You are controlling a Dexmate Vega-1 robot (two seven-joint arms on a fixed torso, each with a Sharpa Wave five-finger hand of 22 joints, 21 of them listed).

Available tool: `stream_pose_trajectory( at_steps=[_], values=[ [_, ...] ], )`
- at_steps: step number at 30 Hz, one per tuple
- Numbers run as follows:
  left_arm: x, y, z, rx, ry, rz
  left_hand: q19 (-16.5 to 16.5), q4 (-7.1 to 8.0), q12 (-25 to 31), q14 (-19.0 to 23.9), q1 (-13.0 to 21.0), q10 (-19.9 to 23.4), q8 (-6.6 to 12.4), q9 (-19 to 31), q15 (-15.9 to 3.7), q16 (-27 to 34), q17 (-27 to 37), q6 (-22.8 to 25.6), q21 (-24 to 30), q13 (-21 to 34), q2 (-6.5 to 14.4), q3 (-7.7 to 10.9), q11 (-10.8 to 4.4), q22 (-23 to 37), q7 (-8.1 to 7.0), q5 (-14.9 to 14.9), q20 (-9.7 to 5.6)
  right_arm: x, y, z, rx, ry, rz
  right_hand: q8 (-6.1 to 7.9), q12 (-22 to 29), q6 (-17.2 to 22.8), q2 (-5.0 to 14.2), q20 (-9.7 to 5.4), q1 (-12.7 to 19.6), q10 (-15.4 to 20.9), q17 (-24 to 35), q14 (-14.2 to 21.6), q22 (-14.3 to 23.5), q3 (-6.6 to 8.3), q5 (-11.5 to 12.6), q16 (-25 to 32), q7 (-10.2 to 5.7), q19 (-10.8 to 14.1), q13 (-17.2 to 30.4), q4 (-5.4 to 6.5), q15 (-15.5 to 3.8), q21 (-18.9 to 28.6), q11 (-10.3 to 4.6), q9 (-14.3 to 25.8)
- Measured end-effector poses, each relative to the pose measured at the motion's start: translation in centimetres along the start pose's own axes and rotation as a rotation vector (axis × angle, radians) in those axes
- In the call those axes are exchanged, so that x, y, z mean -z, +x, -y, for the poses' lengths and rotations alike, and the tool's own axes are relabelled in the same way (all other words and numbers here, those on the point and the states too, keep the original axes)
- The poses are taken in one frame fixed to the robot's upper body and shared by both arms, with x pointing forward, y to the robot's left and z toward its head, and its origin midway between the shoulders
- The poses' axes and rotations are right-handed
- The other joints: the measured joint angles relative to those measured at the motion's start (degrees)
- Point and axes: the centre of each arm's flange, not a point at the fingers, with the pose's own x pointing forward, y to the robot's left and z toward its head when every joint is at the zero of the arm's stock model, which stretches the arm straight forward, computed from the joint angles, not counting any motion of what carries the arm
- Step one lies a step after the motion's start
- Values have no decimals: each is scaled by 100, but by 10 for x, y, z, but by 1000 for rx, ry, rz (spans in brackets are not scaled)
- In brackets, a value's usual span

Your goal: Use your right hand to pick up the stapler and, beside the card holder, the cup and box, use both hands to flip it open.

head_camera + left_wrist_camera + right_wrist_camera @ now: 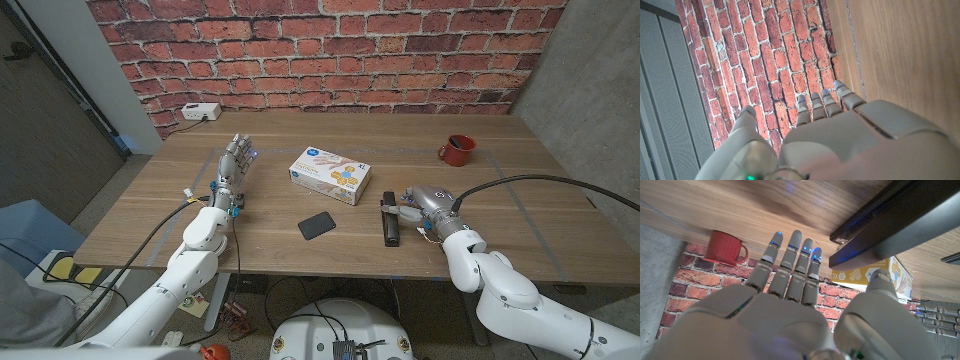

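Brick wall [330, 50] backs wooden table [300, 255]; both hands [232, 165] [420, 205] spread, empty.

Legible markings: almost none

Box [330, 175], middle of the table [500, 150]: a round blue logo at one corner of the white lid, with printed lines too small to read. In the right wrist view the box [875, 272] shows a glove pictogram and the fragment "XL"; nothing else readable.
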Motion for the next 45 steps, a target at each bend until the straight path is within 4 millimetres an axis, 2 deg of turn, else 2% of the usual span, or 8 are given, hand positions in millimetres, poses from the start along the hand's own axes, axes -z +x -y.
stream_pose_trajectory(
  at_steps=[7,11,18,22,25,30,37,45],
  values=[
    [1,0,-1,0,0,-3,0,0,0,0,0,0,0,0,0,0,0,0,0,0,0,0,0,0,0,0,0,-4,1,0,0,-7,0,0,0,92,-28,31,-29,94,28,92,0,-28,0,45,31,73,-1,-14,-32,21,8,0],
    [2,0,-1,0,-1,-5,0,0,0,0,0,0,0,0,0,0,0,0,0,0,0,0,0,0,0,0,0,-7,3,-1,-4,-13,-2,0,0,144,69,51,54,162,46,161,0,13,0,45,40,93,-1,-22,-62,21,2,0],
    [5,-1,-4,-1,-4,-12,0,0,0,0,0,0,0,0,0,0,0,0,0,0,0,0,0,0,0,0,0,-12,5,-1,-7,-17,-1,0,22,268,233,154,126,275,81,288,0,96,0,107,105,399,0,-54,-85,131,54,0],
    [6,-1,-7,-5,-6,-11,0,0,0,0,0,0,0,0,0,-35,0,0,0,0,0,0,0,0,0,0,0,-15,7,-2,-10,-25,3,0,43,327,303,152,196,324,99,367,-1,170,0,145,124,400,7,-83,-103,131,43,0],
    [6,-1,-8,-5,-7,-11,0,0,0,-1,0,0,-23,0,0,-35,0,0,0,0,0,0,0,0,0,0,0,-17,7,-2,-12,-30,5,0,42,336,361,73,254,345,108,378,-1,219,0,151,140,480,15,-132,-112,132,22,0],
    [7,-1,-10,-7,-10,-11,0,0,0,-1,0,0,-23,0,-1,-34,0,0,0,0,0,0,0,0,0,0,0,-21,9,-2,-17,-51,3,-68,51,212,415,41,317,397,108,427,-12,268,0,151,279,511,42,-181,-107,132,33,0],
    [9,0,-12,-8,-14,-10,0,0,0,-1,0,0,-23,0,-1,-34,0,0,0,0,0,0,0,0,0,0,0,-25,12,-2,-34,-71,-8,-197,171,81,399,-22,871,617,213,508,-14,472,44,217,341,573,112,-384,-125,132,-87,29],
    [10,2,-14,-9,-17,-12,0,0,0,-1,0,0,-22,0,-1,-33,0,0,0,0,0,0,0,0,0,0,0,-27,14,-2,-57,-87,-20,-241,228,46,359,-104,955,703,240,452,-14,495,44,189,358,551,148,-361,-136,131,-130,56]
  ],
)
